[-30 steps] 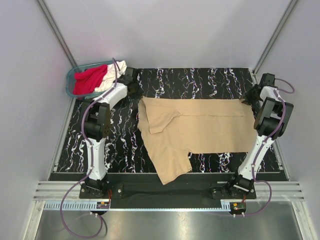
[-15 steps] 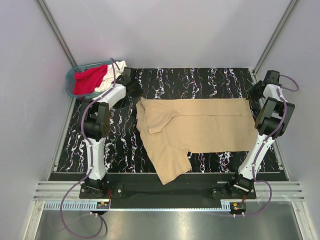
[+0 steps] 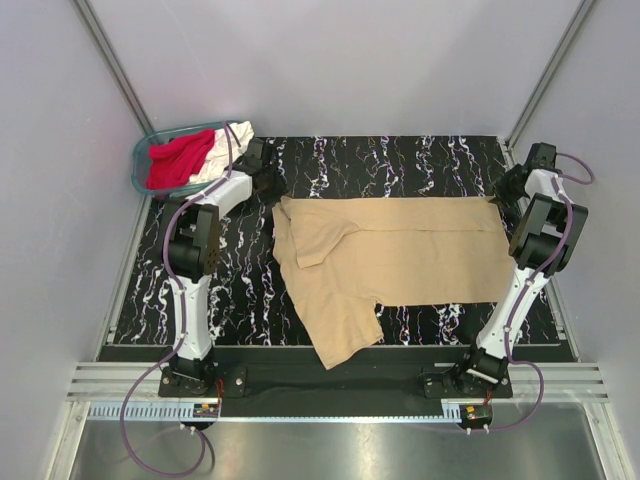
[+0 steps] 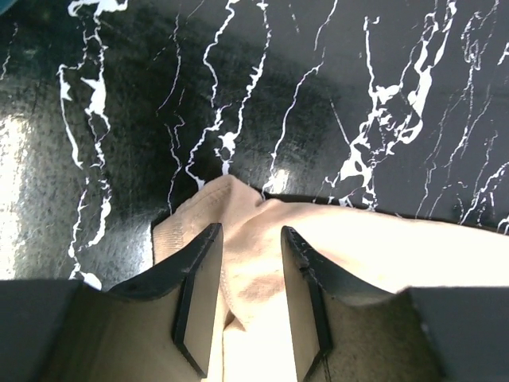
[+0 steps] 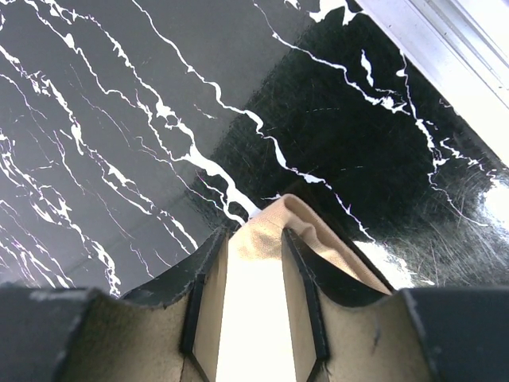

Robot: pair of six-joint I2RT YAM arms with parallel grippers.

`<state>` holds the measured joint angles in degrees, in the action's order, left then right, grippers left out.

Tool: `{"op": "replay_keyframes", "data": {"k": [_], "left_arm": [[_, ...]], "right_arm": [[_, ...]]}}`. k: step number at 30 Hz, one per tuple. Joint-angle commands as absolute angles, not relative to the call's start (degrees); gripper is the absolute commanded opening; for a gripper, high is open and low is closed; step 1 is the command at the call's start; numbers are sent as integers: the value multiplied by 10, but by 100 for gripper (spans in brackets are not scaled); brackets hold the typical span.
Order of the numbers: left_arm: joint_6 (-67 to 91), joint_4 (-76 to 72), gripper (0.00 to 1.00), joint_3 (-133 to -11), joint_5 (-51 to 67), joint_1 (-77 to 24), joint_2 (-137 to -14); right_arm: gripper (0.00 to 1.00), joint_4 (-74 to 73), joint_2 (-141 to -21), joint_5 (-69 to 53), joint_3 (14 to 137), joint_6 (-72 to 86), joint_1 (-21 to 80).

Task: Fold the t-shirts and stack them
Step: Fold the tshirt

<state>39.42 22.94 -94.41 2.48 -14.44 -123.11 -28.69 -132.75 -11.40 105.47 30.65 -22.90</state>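
Clamp left gripper (image 4: pixel 250 235) and right gripper (image 5: pixel 254 235) on far corners of the tan t-shirt (image 3: pixel 400 255), then draw evenly apart along the far edge of the table (image 3: pixel 400 160).

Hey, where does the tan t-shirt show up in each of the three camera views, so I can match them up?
Top external: the tan t-shirt lies spread across mid-table, one flap reaching the near edge.
Left wrist: bottom centre, a corner bunched below the open left claw.
Right wrist: bottom centre, a corner between the open fingers of the right claw.
Shared landmark: the black, white-veined tabletop.
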Motion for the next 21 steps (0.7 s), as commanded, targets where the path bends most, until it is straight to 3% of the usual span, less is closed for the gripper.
{"op": "replay_keyframes", "data": {"k": [1,12,21], "left_arm": [[386,239,40,-961,9,-142,-1230],[374,254,47,-981,-16,-141,-1237],[373,264,43,-1010,-8,-141,-1272]], "right_arm": [[41,-306,-1316,-100,1074,291,-230],[43,-341,-1311,-98,1106,279,-230],[43,-357,-1345,-89,1128,291,-230]]}}
